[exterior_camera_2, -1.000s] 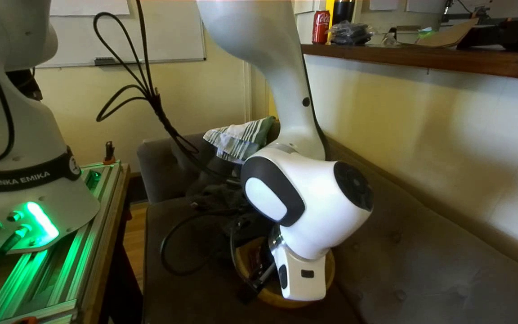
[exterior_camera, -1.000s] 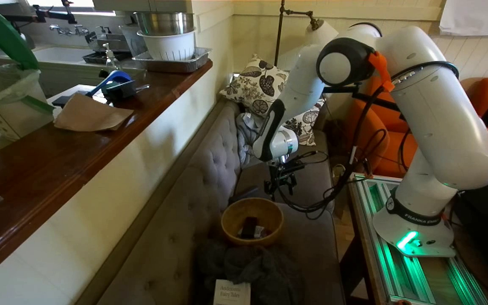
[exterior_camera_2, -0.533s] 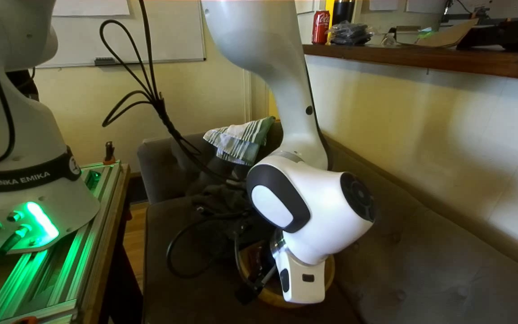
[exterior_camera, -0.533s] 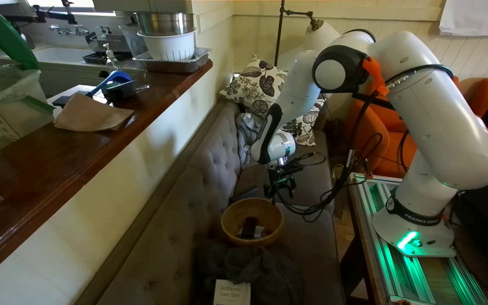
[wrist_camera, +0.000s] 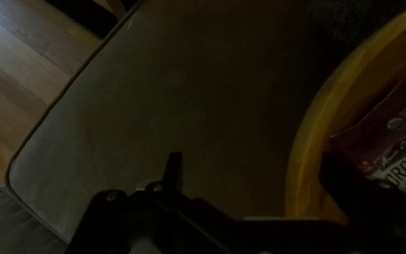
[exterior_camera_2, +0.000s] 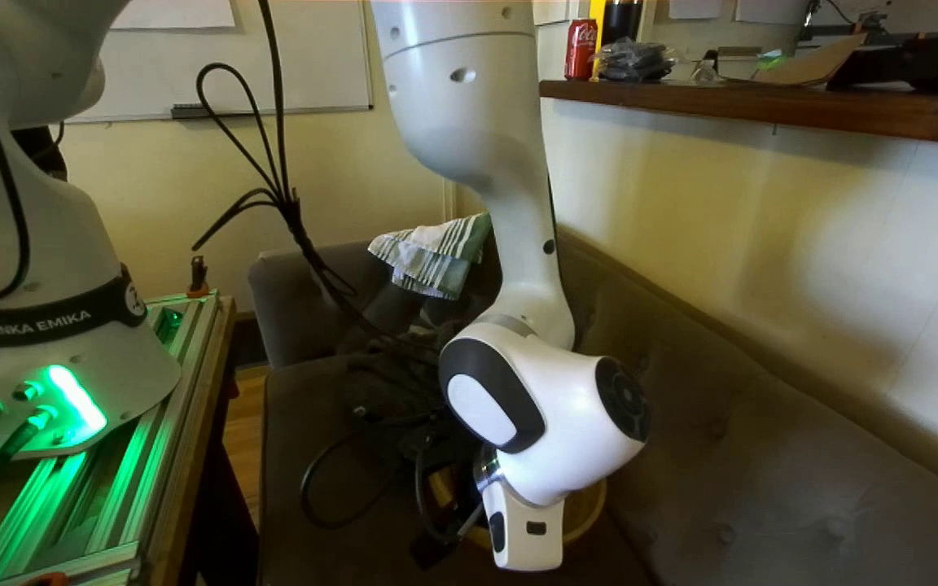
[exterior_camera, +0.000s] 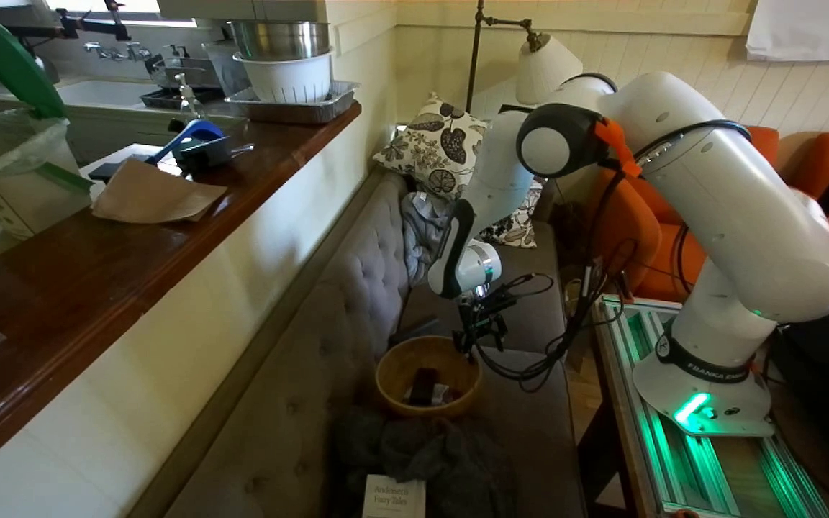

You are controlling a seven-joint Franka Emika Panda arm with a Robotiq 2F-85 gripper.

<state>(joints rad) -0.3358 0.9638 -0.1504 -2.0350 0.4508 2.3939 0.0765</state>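
Yellow-brown bowl (wrist_camera: 300, 162) on the sofa (exterior_camera: 522, 417), gripper (wrist_camera: 251, 160) spread wide by its rim

The bowl holds a purple packet (wrist_camera: 389, 141), lettered "ORGAN" as far as the wrist view shows, and a dark block-like item (exterior_camera: 424, 386); the gripper's two fingers stand well apart, and in the wrist view the rim runs between them, one finger over the bowl's inside, the other over the sofa; whether either touches it, I cannot tell; a dark cloth (exterior_camera: 450, 453) lies just beside the bowl, with a book (exterior_camera: 394, 496) titled "Andersen's Fairy Tales" at its edge; a striped towel (exterior_camera_2: 428, 252) drapes the sofa's corner; patterned pillows (exterior_camera: 447, 140) lean at the opposite end; the white arm (exterior_camera: 724, 194) stands on a railed table (exterior_camera: 715, 471).
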